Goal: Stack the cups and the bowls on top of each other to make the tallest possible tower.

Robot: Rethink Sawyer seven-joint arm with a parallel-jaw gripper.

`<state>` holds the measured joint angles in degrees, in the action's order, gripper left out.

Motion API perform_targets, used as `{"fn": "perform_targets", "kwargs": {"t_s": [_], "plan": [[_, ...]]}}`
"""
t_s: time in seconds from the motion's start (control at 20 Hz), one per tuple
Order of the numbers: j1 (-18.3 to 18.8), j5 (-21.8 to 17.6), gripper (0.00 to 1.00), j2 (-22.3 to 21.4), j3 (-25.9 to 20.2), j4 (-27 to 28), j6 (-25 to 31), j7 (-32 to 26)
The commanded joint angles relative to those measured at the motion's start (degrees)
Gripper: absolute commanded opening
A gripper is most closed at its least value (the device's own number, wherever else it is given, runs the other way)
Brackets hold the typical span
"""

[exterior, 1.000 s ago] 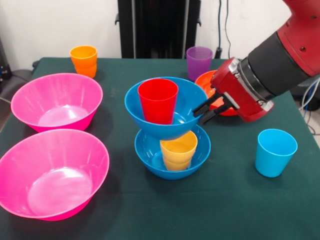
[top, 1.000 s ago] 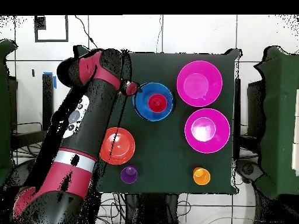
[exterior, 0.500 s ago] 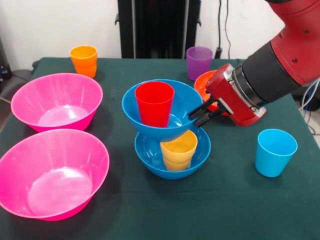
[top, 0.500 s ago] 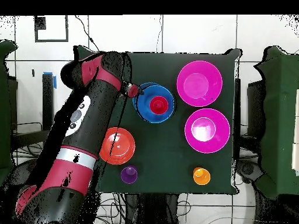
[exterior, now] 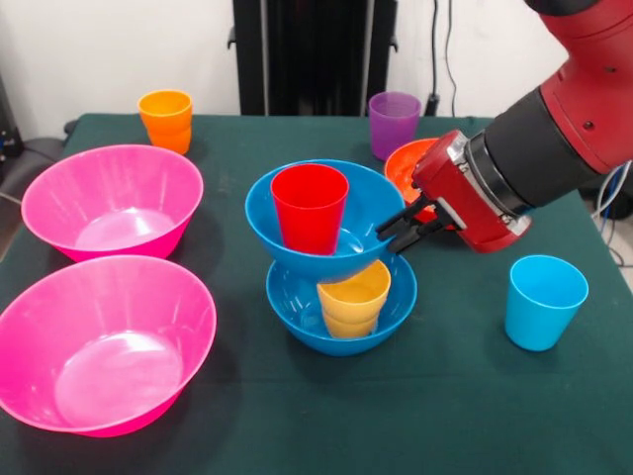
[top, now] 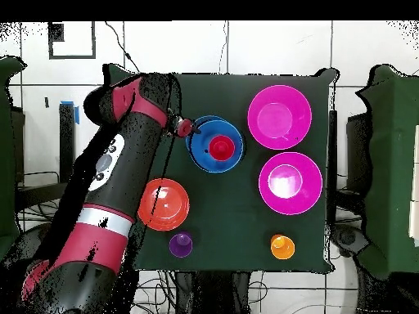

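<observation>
Blue plastic, upper bowl (exterior: pixel 326 242): the gripper holds it tilted above the yellow cup (exterior: pixel 353 297), which stands inside the lower blue bowl (exterior: pixel 297 307), and it carries the red cup (exterior: pixel 310 208) upright within it. The gripper (exterior: pixel 391 233) is at the bowl's 3 o'clock rim, and its fingers appear clamped on that rim, one above the edge and one below, though the contact is small in the front view. Compared with a second ago, the fingers, then already on the bowl's rim, are still there; compared with half a second ago, the bowl and red cup have shifted slightly toward 3 o'clock and sit a little lower and more squarely over the yellow cup. Judgement: the arm is lowering the bowl to set it on the yellow cup, for a tower four pieces high. Unused stock: light blue cup (exterior: pixel 544 302) at 4 o'clock of the tower, orange-red bowl (exterior: pixel 410 163) and purple cup (exterior: pixel 394 124) at about 1 o'clock, orange cup (exterior: pixel 166 120) at 11 o'clock, two pink bowls (exterior: pixel 111 203) (exterior: pixel 99 341) at 9 and 8 o'clock on the green worktop (exterior: pixel 445 416). The overhead view confirms the gripper (top: pixel 186 127) beside the blue bowl stack (top: pixel 214 147).
</observation>
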<state>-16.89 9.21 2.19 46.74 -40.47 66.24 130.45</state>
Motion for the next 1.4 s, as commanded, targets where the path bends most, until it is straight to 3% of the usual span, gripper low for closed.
{"fn": "perform_targets", "kwargs": {"t_s": [0.05,0.55,1.1,1.4], "plan": [[-1.3,-1.8,0.00,2.7,-1.0,4.4,3.9,7.4],[-1.3,-0.4,0.00,3.6,-0.3,5.1,3.8,7.8],[-2.2,2.3,0.00,1.8,-3.8,-1.1,5.1,10.3],[-2.4,2.9,0.00,1.8,-3.6,-0.4,4.9,10.9]]}}
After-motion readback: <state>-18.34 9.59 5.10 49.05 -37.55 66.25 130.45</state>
